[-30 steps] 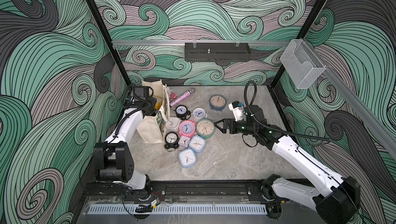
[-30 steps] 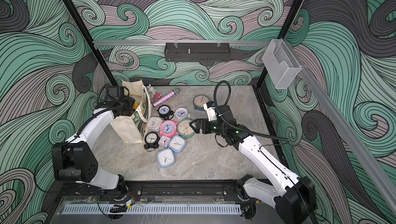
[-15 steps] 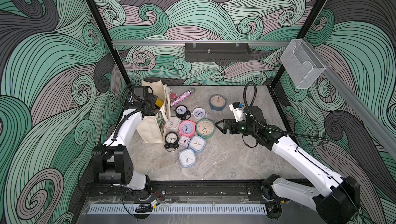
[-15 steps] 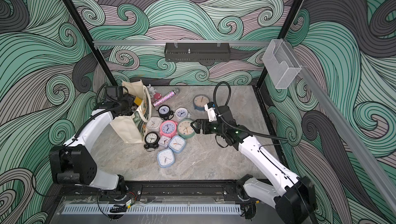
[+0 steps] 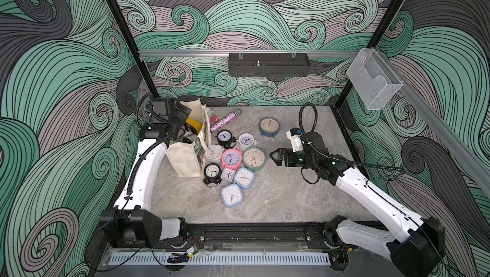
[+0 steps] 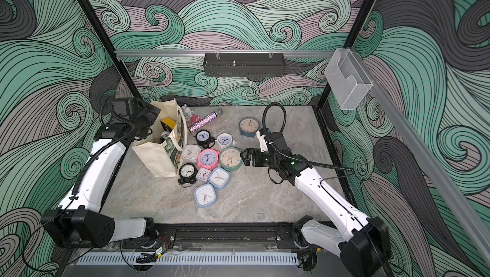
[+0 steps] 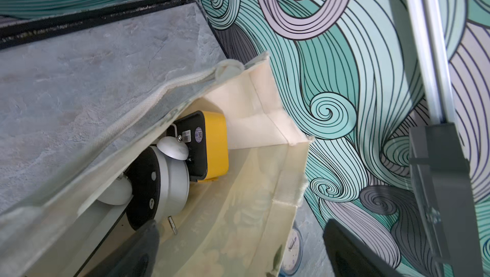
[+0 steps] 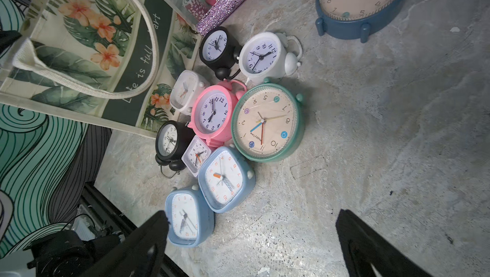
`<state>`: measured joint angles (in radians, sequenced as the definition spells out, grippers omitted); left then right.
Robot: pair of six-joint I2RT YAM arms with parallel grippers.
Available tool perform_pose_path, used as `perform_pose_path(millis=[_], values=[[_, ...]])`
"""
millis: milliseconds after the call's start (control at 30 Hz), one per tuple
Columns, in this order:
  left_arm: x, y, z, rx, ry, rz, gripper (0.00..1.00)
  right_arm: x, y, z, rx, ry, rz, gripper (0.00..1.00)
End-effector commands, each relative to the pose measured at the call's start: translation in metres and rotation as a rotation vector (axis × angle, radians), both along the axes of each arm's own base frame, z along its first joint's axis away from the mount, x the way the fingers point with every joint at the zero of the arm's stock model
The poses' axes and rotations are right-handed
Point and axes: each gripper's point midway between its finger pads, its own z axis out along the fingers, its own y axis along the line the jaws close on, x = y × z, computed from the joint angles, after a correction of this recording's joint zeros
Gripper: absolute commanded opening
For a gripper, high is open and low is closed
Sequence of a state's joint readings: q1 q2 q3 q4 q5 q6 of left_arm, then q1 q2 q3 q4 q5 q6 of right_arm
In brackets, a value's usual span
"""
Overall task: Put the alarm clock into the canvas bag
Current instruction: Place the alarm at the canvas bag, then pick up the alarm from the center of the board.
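The cream canvas bag (image 5: 185,156) with its green floral panel (image 8: 87,50) stands open at the left of the table. My left gripper (image 7: 238,236) hangs over its mouth, open, with nothing between the fingers. Inside the bag lie a white twin-bell alarm clock (image 7: 169,180), back side up, and a yellow clock (image 7: 214,145); both top views show the yellow one (image 5: 193,124) at the bag's mouth. My right gripper (image 5: 274,156) is open and empty, well above the table just right of a round green alarm clock (image 5: 253,158).
Several more alarm clocks cluster right of the bag, among them a pink one (image 5: 231,157) and two blue square ones (image 8: 225,180). A blue round clock (image 5: 269,126) stands apart further back. A glittery tube (image 5: 224,122) and small figurines lie behind the bag.
My left gripper's jaws have spread wide above the bag's mouth, and the arm has risen clearly. The right arm has shifted a little.
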<state>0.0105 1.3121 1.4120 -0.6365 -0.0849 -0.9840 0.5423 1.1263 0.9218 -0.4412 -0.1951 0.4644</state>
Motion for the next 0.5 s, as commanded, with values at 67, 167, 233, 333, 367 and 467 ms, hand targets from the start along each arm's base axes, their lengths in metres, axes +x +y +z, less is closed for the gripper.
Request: perform_pose_path(millis=[67, 167, 233, 333, 367, 467], values=[[-0.015, -0.023, 0.042, 0.108, -0.051, -0.219, 0.99, 0.013, -0.013, -0.003, -0.089, 0.017, -0.087, 0.99], [-0.023, -0.053, 0.060, 0.146, -0.096, -0.405, 0.99, 0.026, -0.020, -0.010, -0.148, 0.023, -0.141, 0.99], [-0.031, -0.077, 0.067, 0.181, -0.113, -0.539, 0.99, 0.037, -0.022, -0.016, -0.197, 0.034, -0.170, 0.99], [-0.051, -0.112, 0.067, 0.253, -0.113, -0.716, 0.99, 0.058, -0.023, -0.031, -0.264, 0.089, -0.217, 0.99], [-0.059, -0.126, 0.066, 0.278, -0.122, -0.782, 0.98, 0.066, -0.022, -0.035, -0.278, 0.109, -0.233, 0.99], [-0.081, -0.163, 0.061, 0.312, -0.166, -0.959, 0.99, 0.090, -0.014, -0.048, -0.303, 0.146, -0.263, 0.99]])
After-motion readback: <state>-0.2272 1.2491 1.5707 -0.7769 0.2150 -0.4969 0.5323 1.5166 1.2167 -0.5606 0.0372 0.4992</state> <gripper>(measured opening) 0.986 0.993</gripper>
